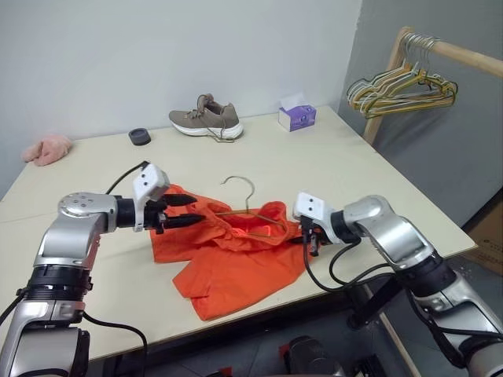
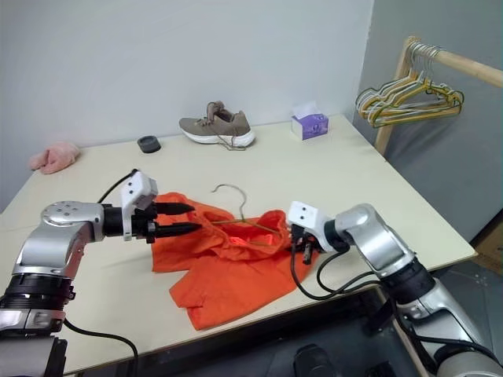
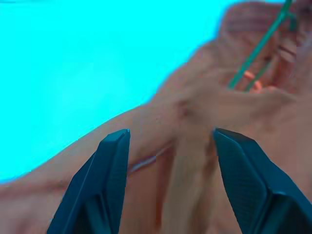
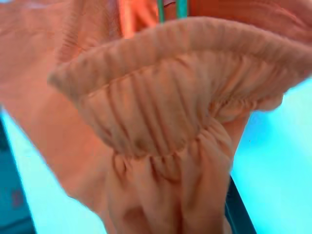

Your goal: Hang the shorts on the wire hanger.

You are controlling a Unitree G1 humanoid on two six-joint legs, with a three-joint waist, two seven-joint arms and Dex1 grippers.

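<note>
One pair of orange shorts [image 1: 228,263] lies crumpled at table [image 1: 330,169] front edge, approx 6 o'clock. One wire hanger [image 1: 245,206] threaded in waistband, hook sticking out toward 12. Left gripper [image 1: 191,210] at shorts' 9 o'clock, fingers apart, nothing held. Right gripper [image 1: 306,238] at 3 o'clock, clamped on waistband. One shoe [image 1: 207,118], one tissue box [image 1: 297,117], one bunch of hangers [image 1: 401,88] approx 2 o'clock.

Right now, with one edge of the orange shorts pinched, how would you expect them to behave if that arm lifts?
The shorts would probably drape and sag: they lie crumpled in soft folds. The gathered waistband bunches in the right gripper, so it likely stretches before following. The thin wire hanger, lying partly inside the cloth, may slide or tilt out.
</note>
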